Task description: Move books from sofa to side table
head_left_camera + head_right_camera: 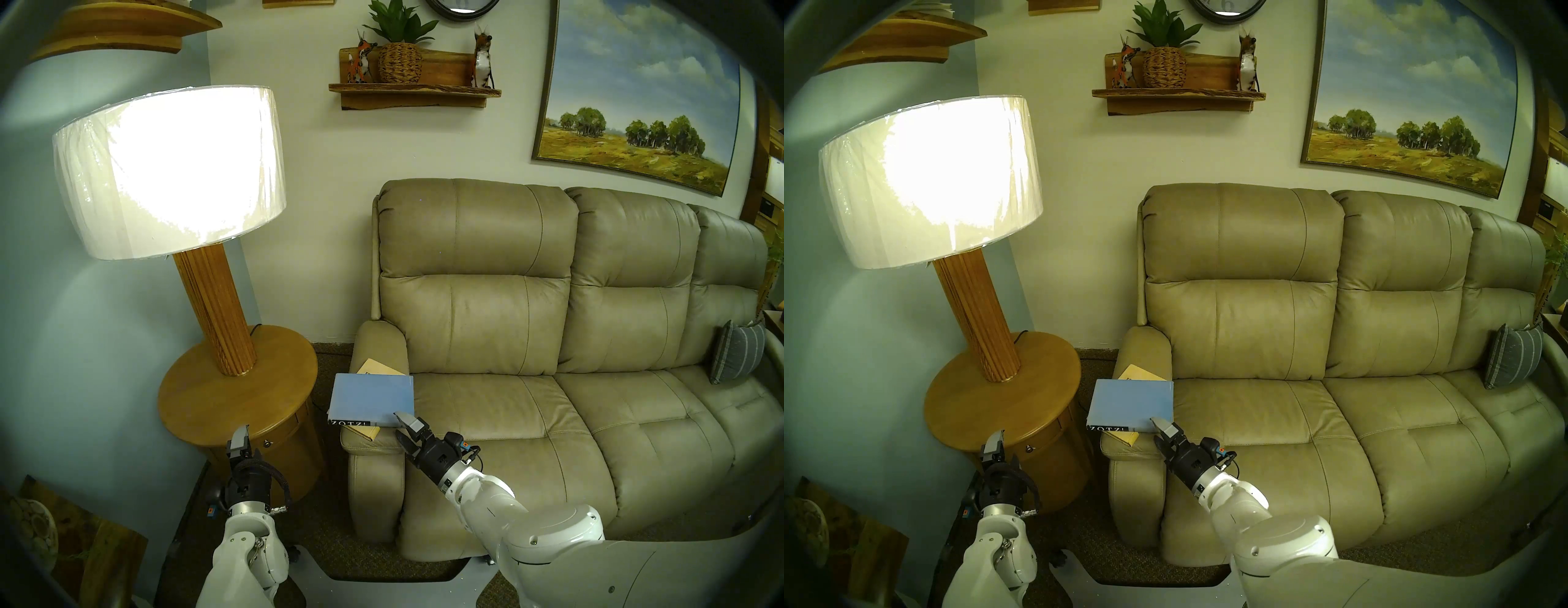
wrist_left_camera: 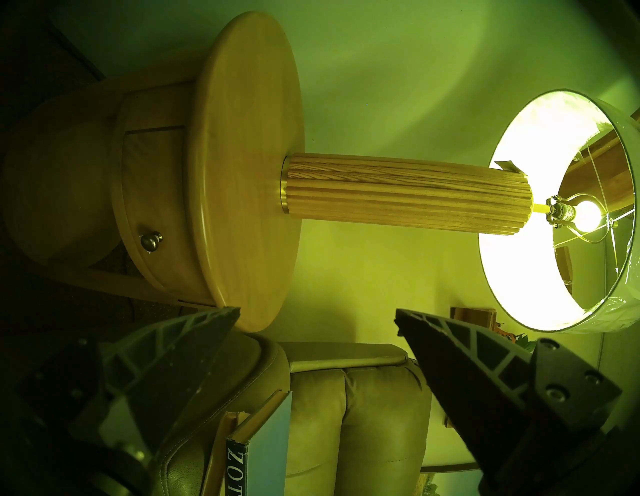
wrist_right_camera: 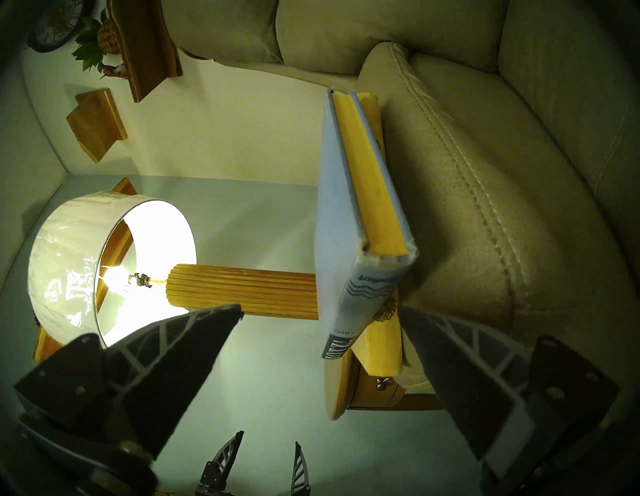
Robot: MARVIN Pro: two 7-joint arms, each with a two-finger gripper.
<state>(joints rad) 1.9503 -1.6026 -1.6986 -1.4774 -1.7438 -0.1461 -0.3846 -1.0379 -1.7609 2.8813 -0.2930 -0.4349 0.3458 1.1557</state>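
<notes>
In the head stereo left view, the light-blue book is being seen lying flat on the yellow book, both stacked on the near armrest of the sofa. The right gripper is being held at the blue book's near right corner, jaws apart, one finger above the cover and one below. The left gripper is being held at the front edge of the side table, beside the drawer knob.

In the head stereo right view, the lamp is being shown standing toward the table's back edge.

In the left wrist view, the left fingers are being shown spread wide, nothing between them.

In the right wrist view, the right fingers are being shown open, the blue book's spine corner lying between them, unclamped.
</notes>
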